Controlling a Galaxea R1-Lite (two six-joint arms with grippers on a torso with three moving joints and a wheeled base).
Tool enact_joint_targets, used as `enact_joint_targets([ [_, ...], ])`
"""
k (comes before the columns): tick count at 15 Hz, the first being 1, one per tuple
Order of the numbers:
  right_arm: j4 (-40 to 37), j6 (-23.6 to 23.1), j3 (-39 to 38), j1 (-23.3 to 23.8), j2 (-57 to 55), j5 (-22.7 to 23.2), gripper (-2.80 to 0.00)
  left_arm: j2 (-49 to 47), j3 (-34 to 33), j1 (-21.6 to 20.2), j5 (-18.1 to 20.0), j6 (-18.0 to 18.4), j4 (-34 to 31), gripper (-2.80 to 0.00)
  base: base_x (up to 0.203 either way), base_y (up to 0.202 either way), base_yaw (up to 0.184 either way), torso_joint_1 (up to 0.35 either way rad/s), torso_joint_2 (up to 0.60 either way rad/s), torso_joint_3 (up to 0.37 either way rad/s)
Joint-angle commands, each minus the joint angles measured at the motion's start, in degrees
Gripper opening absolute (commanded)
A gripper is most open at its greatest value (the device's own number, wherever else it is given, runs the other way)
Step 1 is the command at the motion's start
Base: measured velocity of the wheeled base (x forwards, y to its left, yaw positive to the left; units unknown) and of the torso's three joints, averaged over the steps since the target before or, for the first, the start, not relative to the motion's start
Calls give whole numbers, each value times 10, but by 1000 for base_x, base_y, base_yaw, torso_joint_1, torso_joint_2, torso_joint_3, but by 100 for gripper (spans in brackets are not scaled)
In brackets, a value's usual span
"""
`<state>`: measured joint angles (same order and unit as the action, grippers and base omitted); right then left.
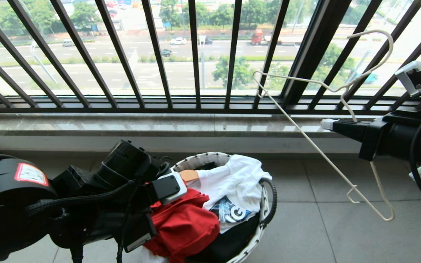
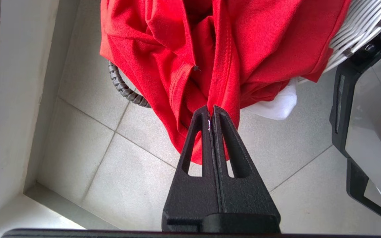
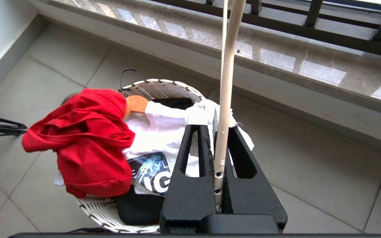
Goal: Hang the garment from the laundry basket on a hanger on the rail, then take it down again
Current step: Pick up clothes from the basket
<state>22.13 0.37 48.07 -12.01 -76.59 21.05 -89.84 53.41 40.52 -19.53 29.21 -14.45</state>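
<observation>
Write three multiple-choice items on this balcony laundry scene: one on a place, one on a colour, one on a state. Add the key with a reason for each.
1. Where does the red T-shirt lie?
A. draped over the laundry basket's rim
B. on the window sill
C. spread flat on the floor tiles

2. What colour is the hanger in the right gripper?
A. black
B. cream-white
C. blue

3. How does the left gripper stand?
A. wide open above the cloth
B. shut on the hanger
C. shut on a fold of the red T-shirt

Key: 1 A, the right wrist view shows it hanging over the basket's edge. 2 B, the thin wire looks pale cream against the dark railing. 3 C, the left wrist view shows both fingers pinched together on red cloth.
</observation>
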Motion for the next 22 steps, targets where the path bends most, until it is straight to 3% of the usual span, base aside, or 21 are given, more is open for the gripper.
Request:
enact_joint_targets([
  [1, 1, 0, 0, 0, 0, 1, -280, -20, 0, -12, -2, 18, -1, -280, 0, 0, 0, 0, 0, 0],
  [3, 2, 1, 0, 0, 0, 1, -280, -28, -1, -21, -2, 40, -1, -280, 0, 0, 0, 0, 0, 0],
  [4, 2, 1, 0, 1, 0, 1, -280, -31, -1, -22, -2, 43, -1, 0, 0, 0, 0, 0, 0, 0],
  [8, 2, 1, 0, 1, 0, 1, -280, -50, 1, -22, -4, 42, 1, 0, 0, 0, 0, 0, 0, 0],
  [10, 2, 1, 0, 1, 0, 1, -280, -70, 3, -27, -24, 42, 3, 0, 0, 0, 0, 0, 0, 0],
  [15, 2, 1, 0, 1, 0, 1, -280, -112, 37, -67, -35, 46, 7, 0, 0, 0, 0, 0, 0, 0],
  [19, 2, 1, 0, 1, 0, 1, -280, -135, 39, -76, -36, 50, 97, 0, 0, 0, 0, 0, 0, 0],
  [22, 2, 0, 0, 1, -1, 1, -280, -140, 56, -91, -37, 53, 115, 0, 0, 0, 0, 0, 0, 0],
])
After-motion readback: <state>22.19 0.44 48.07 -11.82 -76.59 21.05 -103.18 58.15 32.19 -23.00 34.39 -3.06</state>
